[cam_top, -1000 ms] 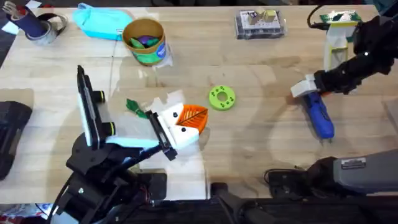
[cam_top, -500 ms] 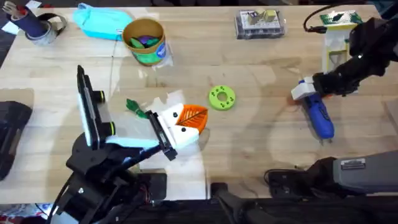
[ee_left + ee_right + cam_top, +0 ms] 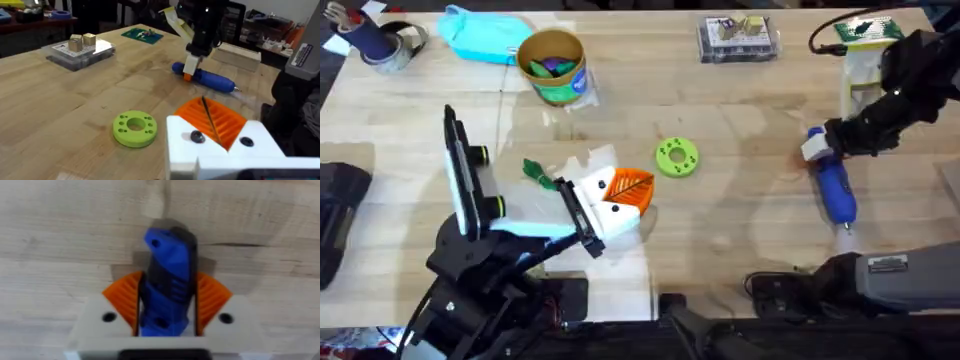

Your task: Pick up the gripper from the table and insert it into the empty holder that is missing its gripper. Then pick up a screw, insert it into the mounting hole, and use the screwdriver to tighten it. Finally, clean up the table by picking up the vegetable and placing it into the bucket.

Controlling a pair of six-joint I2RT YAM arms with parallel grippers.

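Note:
The blue screwdriver (image 3: 836,188) lies on the table (image 3: 740,250) at the right, its metal tip toward the front edge. My right gripper (image 3: 817,146) is closing on its rear end, and the orange pads (image 3: 123,300) are at both sides of the blue body (image 3: 167,287). The white gripper piece with an orange veined finger (image 3: 620,192) sits at my left arm's tip beside a black bar. My left gripper (image 3: 212,117) shows its orange pads together, holding nothing. The dark green vegetable (image 3: 536,172) lies just left of it. The bucket (image 3: 552,68) stands at the back left. No screw can be made out.
A green disc with holes (image 3: 677,157) lies mid-table, near the left gripper. A clear box (image 3: 738,38) sits at the back, a light blue pouch (image 3: 480,35) beside the bucket, and a yellow-white stand (image 3: 860,65) at the back right. A tape roll (image 3: 382,42) is at the far left corner.
My right gripper has shifted slightly right on the screwdriver's rear end. The screwdriver has swung straighter, its tip now nearer the front edge. The left arm has not moved.

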